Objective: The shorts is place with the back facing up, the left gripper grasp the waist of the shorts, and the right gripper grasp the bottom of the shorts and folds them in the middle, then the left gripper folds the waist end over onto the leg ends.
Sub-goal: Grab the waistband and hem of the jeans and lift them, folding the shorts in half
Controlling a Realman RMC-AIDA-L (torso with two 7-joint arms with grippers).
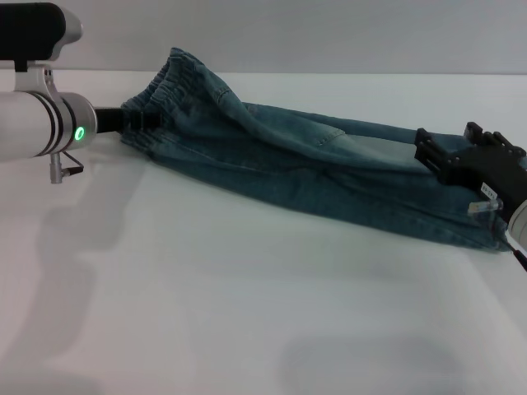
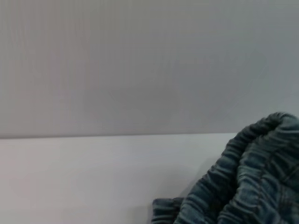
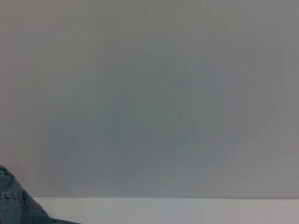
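The blue denim shorts (image 1: 288,164) lie stretched across the white table, doubled lengthwise, with the elastic waist on the left and the leg ends on the right. My left gripper (image 1: 146,121) is shut on the waist, and the gathered waistband (image 2: 252,182) stands raised beside it. At the right, my right gripper (image 1: 426,152) is shut on the leg end of the shorts. A corner of denim (image 3: 11,205) shows in the right wrist view. Neither wrist view shows its own fingers.
The white table (image 1: 206,288) spreads wide in front of the shorts. A grey wall (image 1: 329,33) rises just behind the table's far edge.
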